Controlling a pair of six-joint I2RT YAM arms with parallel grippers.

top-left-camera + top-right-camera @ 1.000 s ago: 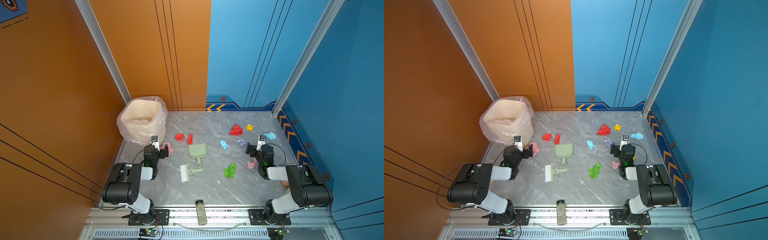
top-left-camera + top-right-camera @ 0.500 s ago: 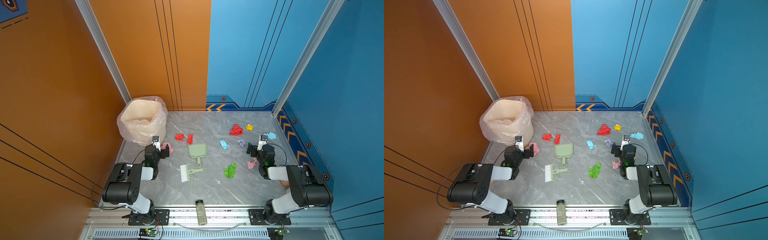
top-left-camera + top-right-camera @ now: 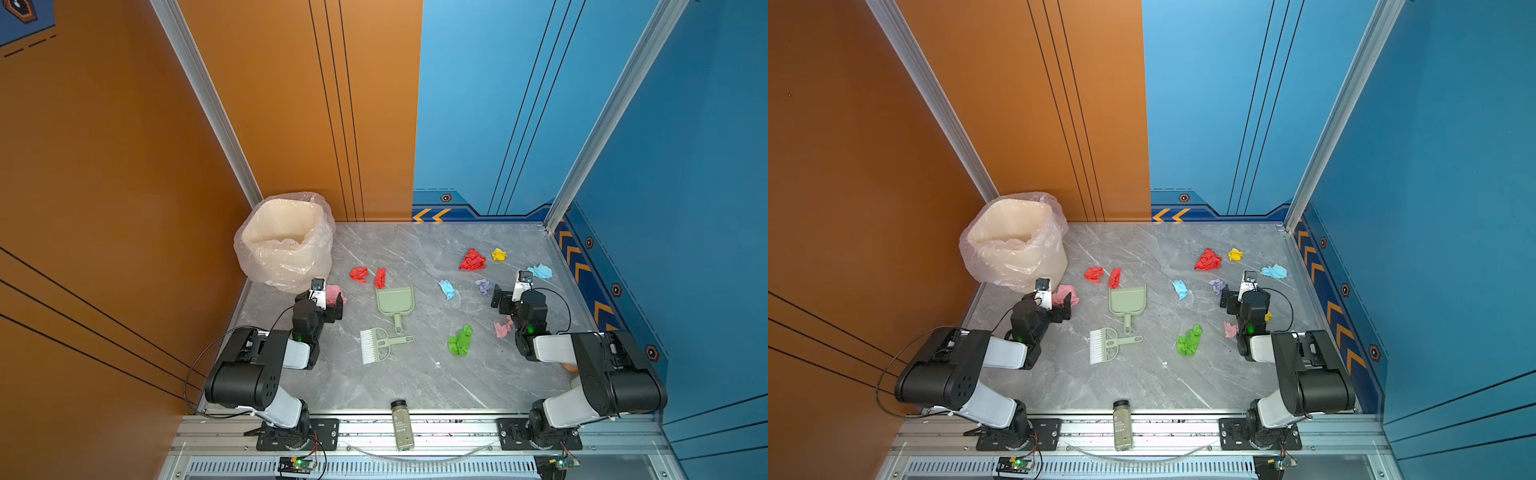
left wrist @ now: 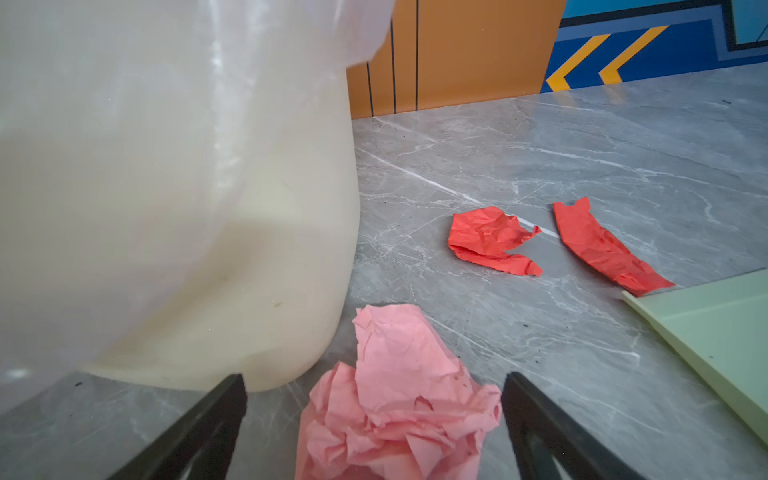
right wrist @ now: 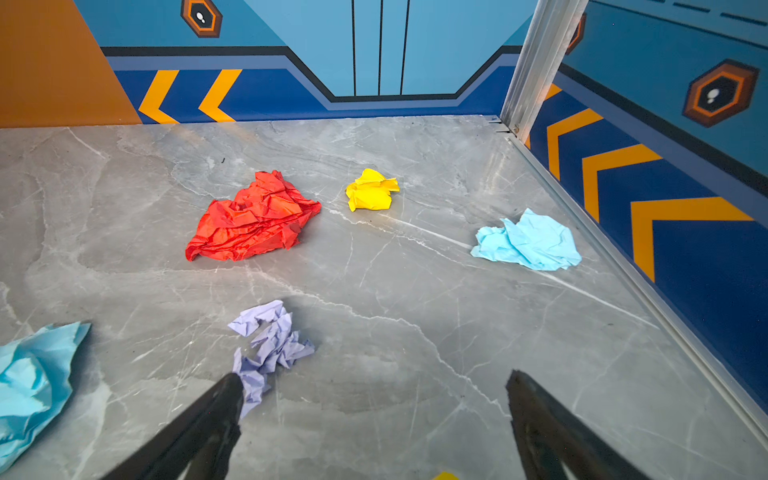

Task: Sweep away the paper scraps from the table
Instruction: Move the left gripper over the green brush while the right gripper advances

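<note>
Paper scraps lie scattered over the grey marble table (image 3: pixel 415 382): two red ones (image 3: pixel 359 274) by the dustpan, a big red wad (image 5: pixel 253 220), a yellow one (image 5: pixel 371 190), light blue ones (image 5: pixel 528 243) (image 3: pixel 447 289), a lilac one (image 5: pixel 270 345), a green one (image 3: pixel 460 340) and two pink ones (image 3: pixel 502 328). My left gripper (image 4: pixel 374 380) is open low over the table, straddling a pink wad (image 4: pixel 399 399) beside the bin without touching it. My right gripper (image 5: pixel 374 378) is open and empty, with the lilac scrap at one fingertip (image 5: pixel 226 399).
A pale green dustpan (image 3: pixel 395 301) and brush (image 3: pixel 376 345) lie mid-table. A cream bin (image 3: pixel 286 241) lined with a clear bag stands at the back left. A small bottle (image 3: pixel 402 424) lies on the front frame rail. Walls close the back and right sides.
</note>
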